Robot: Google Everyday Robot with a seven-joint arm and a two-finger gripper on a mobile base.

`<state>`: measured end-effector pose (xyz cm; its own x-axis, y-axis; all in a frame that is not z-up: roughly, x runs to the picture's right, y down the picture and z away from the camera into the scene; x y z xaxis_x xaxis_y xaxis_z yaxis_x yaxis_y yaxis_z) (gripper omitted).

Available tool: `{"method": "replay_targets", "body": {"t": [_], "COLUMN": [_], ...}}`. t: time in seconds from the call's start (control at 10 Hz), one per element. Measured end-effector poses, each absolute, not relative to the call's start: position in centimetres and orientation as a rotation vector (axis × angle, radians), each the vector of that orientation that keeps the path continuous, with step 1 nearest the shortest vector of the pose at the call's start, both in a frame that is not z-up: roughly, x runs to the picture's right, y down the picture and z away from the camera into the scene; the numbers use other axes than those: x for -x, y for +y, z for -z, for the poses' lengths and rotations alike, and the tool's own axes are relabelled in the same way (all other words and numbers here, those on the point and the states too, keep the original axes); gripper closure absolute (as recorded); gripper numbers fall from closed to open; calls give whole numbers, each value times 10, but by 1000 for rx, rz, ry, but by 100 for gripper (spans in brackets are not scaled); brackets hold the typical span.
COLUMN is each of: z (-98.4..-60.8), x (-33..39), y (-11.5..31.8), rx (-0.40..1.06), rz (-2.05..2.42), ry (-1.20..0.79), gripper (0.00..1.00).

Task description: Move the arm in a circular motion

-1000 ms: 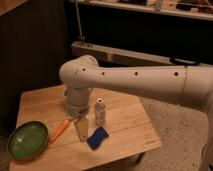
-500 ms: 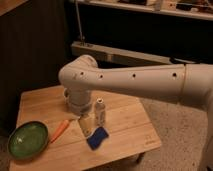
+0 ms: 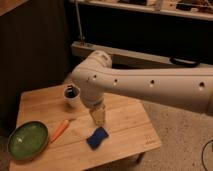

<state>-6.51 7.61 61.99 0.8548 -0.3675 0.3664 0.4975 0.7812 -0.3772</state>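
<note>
The arm (image 3: 150, 87) is thick, white and tubular with small dark holes. It reaches in from the right edge, bends at a rounded joint (image 3: 92, 75) and points down over the wooden table (image 3: 130, 125). Its yellowish-tan tip, the gripper (image 3: 98, 117), hangs well above the table's middle, close behind a blue sponge (image 3: 97, 137). Nothing shows in the gripper.
A green bowl (image 3: 27, 140) sits at the table's front left, with an orange carrot (image 3: 59, 130) beside it. A white cup (image 3: 71, 94) with dark contents stands at the back, left of the arm. A dark shelf unit (image 3: 150, 35) stands behind the table.
The arm's joint and tip have swung to the right and a little back. The white cup now shows behind it, and the small white bottle seen earlier is hidden.
</note>
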Motion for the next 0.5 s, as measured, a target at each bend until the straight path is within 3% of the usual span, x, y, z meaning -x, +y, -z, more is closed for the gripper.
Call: {"method": "replay_targets", "body": {"t": [0.5], "z": [-659], "x": [37], "y": [-8], "rx": [432], "rz": [505], "ry": [-296], "gripper": [20]}}
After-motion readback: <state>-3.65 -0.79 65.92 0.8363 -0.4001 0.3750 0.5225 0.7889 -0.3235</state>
